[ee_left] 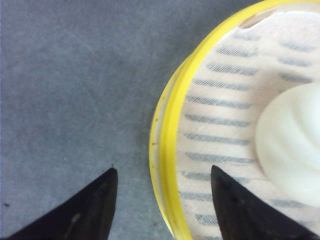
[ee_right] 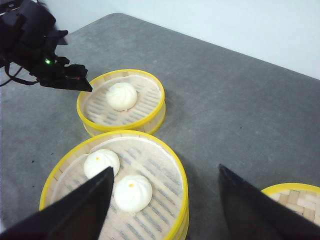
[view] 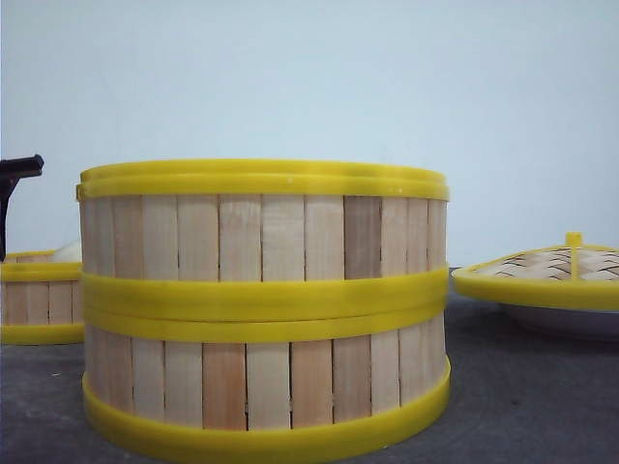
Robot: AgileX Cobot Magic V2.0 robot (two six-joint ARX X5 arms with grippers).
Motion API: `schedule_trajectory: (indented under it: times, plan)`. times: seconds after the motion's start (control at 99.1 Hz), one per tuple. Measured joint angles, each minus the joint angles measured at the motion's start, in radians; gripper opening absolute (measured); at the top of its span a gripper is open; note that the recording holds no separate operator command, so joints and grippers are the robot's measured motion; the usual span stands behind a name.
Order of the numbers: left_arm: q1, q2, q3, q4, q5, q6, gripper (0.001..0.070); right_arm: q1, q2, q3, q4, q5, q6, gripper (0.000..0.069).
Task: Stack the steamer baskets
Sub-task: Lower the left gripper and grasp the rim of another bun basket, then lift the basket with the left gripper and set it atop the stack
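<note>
Two stacked steamer baskets (view: 264, 304), third basket (ee_left: 172, 145) between open left claw (ee_left: 162, 197)

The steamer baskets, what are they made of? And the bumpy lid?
The steamer baskets look like pale wooden slats with visible grain, banded by glossy yellow rims, probably plastic. The lid seems to be woven bamboo strips inside a yellow rim.
</note>
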Motion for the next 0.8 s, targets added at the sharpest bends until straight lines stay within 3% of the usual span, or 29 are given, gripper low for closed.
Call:
schedule_trajectory:
  times: [0.171,0.424,0.555,0.686,0.797]
  plan:
    - [0.0,0.032,0.0,-0.001,0.0,-0.002,0.0339,0.0,0.0,0.0,0.0,0.001,0.0,0.041]
    - [0.0,0.04,0.0,-0.005,0.002,-0.006,0.0169,0.0,0.014,0.0,0.0,0.001,0.0,0.041]
    - [-0.001,0.042,0.0,-0.01,0.002,-0.015,0.0131,0.0,0.014,0.0,0.0,0.001,0.0,0.0408]
    - [-0.003,0.048,0.006,-0.011,0.005,-0.029,0.0051,0.0,0.014,0.0,0.0,0.001,0.0,0.0381]
    - [-0.002,0.05,0.008,-0.009,0.003,-0.032,0.0034,0.0,0.014,0.0,0.0,0.001,0.0,0.0366]
